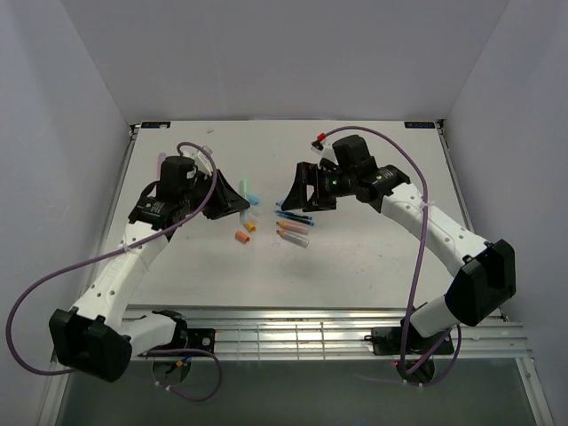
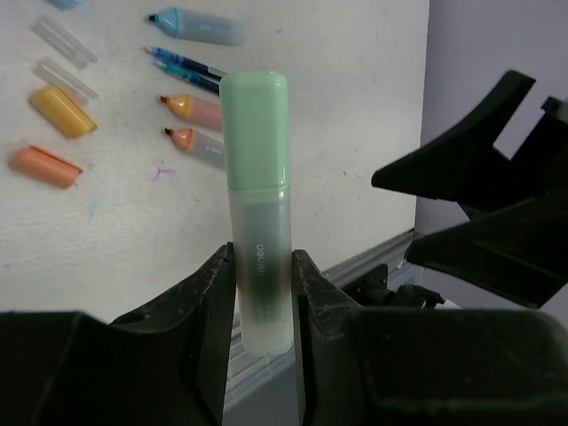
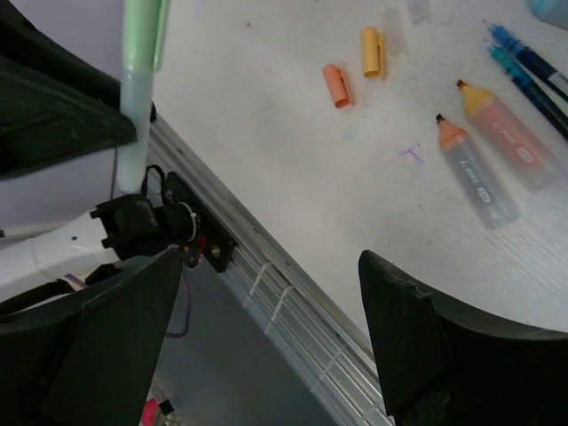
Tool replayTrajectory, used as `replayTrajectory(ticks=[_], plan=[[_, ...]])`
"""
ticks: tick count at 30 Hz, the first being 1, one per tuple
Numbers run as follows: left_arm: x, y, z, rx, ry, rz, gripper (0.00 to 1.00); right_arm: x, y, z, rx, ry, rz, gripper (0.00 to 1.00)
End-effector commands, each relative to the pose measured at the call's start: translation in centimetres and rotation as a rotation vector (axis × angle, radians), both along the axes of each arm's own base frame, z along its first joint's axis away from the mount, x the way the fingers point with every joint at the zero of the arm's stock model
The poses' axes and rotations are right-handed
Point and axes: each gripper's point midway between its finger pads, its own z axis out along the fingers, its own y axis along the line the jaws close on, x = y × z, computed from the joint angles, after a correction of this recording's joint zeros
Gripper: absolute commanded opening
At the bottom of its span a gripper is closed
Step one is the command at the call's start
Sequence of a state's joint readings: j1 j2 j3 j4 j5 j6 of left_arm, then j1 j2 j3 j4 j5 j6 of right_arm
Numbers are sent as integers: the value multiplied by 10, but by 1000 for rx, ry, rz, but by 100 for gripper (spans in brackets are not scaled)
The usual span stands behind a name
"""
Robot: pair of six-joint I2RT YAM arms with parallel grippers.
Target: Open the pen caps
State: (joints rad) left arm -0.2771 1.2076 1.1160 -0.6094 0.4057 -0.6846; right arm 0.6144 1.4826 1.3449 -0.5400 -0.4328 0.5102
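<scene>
My left gripper [image 2: 264, 257] is shut on the clear barrel of a green pen [image 2: 257, 266], held up off the table. Its pale green pen cap [image 2: 255, 129] sits on the far end. In the right wrist view the same pen [image 3: 136, 106] stands at the upper left, its cap [image 3: 142, 27] up. My right gripper [image 3: 266, 262] is open and empty, a short way from the cap; its black fingers [image 2: 461, 151] show at the right of the left wrist view. From above, the left gripper [image 1: 241, 202] and right gripper [image 1: 295, 191] face each other mid-table.
Two loose caps, one orange and one yellow, lie on the white table. Beside them are two uncapped orange highlighters [image 3: 475, 173] [image 3: 506, 133], thin blue pens [image 2: 186, 69], a light blue highlighter [image 2: 200, 25] and clear caps [image 2: 64, 80]. A metal rail [image 3: 284, 293] edges the table's near side.
</scene>
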Motion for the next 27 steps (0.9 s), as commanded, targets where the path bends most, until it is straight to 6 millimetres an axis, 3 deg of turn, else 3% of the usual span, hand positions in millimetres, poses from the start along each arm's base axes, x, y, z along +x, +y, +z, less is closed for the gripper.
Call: replayTrajectory(ticks=[1, 2, 3, 8, 13, 19, 27], plan=[[-30, -11, 16, -96, -17, -11, 0, -7, 25, 35, 206, 60, 29, 85], [-40, -11, 23, -112, -42, -16, 0, -10, 28, 36, 228, 75, 37, 82], [-46, -11, 16, -113, -29, -16, 0, -12, 28, 30, 234, 100, 31, 80], [-61, -12, 16, -137, -32, -22, 0, -16, 43, 36, 291, 148, 33, 68], [-60, -14, 23, -137, -46, -17, 0, -19, 67, 52, 307, 136, 67, 68], [-58, -18, 27, -131, -54, -31, 0, -23, 85, 56, 311, 152, 85, 65], [-64, -19, 26, -115, -56, -51, 0, -3, 98, 52, 281, 142, 60, 65]])
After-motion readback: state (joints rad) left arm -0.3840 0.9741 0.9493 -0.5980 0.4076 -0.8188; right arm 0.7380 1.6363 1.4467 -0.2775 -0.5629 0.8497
